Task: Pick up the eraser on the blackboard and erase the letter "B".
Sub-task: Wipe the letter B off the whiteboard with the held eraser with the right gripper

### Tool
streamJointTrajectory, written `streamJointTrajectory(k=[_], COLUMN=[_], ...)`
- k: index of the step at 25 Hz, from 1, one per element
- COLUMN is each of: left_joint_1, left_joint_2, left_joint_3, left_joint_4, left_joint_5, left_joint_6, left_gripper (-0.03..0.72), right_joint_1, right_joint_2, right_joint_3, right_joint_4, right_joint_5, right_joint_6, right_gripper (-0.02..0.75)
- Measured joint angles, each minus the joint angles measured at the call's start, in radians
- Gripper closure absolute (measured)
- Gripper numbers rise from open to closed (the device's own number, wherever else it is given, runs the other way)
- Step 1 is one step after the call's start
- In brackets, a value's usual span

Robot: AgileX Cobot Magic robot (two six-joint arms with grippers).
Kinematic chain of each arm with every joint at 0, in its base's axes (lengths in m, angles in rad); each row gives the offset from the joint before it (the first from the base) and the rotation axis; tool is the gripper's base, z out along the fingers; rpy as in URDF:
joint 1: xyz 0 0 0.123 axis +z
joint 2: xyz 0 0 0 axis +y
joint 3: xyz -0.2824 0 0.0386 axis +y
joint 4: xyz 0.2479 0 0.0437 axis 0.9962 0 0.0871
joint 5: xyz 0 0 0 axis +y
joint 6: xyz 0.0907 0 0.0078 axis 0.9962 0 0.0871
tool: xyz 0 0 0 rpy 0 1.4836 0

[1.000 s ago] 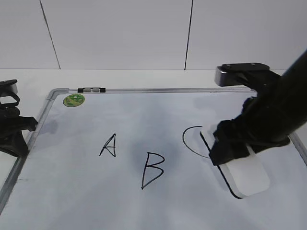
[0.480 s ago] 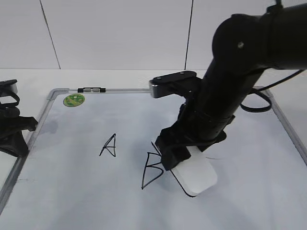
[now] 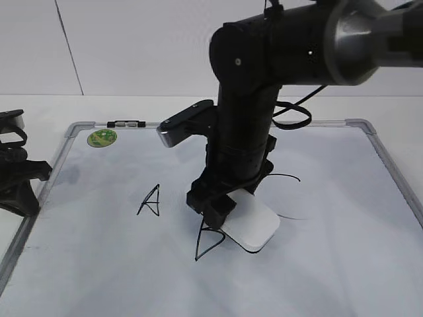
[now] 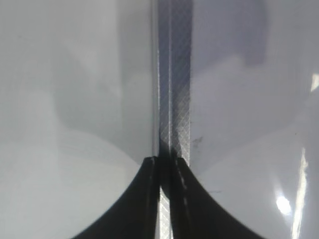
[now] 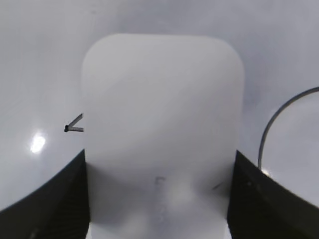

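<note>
The white eraser [image 3: 252, 228] lies flat on the blackboard [image 3: 99, 271], and my right gripper [image 3: 217, 210] is shut on its near end. It covers the upper part of the letter "B" [image 3: 209, 245]; only the lower loop shows. In the right wrist view the eraser [image 5: 162, 109] fills the space between both fingers [image 5: 60, 199], with a stroke of the "B" [image 5: 75, 128] at its left edge. My left gripper [image 3: 30, 175] rests at the board's left edge. Its jaws are shut over the grey frame [image 4: 175, 74].
The letter "A" [image 3: 150, 200] stands left of the eraser. The "C" [image 3: 288, 177] lies to its right, partly hidden. A green sticker [image 3: 102, 137] and a small clip [image 3: 125, 123] sit at the board's top left. The right arm rises over the board's middle.
My right arm has swept left across the board with the eraser, from the "C" onto the "B". Most of the "C" is still there. The left arm has not moved.
</note>
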Motion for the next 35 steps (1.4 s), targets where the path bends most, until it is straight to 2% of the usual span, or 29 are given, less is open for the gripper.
streamJointTrajectory(k=[7,15,26,35], left_joint_1=[0.0,0.0,0.0,0.0], left_joint_2=[0.0,0.0,0.0,0.0], left_joint_3=[0.0,-0.001,-0.001,-0.001], left_joint_4=[-0.002,-0.002,-0.002,-0.002], left_joint_5=[0.002,0.003,0.004,0.004], left_joint_6=[0.0,0.0,0.0,0.0], left_gripper=[0.659,0.659,0.663,0.666], right_joint_1=[0.0,0.0,0.0,-0.002], right_joint_2=[0.107,0.135,0.16,0.17], right_joint_3=[-0.123,-0.127,-0.134,-0.144], right_joint_4=[-0.011,-0.135,-0.142,-0.105], right_joint_5=[0.071,0.078,0.054,0.073], right_joint_6=[-0.031,0.011,0.022,0.025], right_gripper=[0.208,0.208,0.209,0.209])
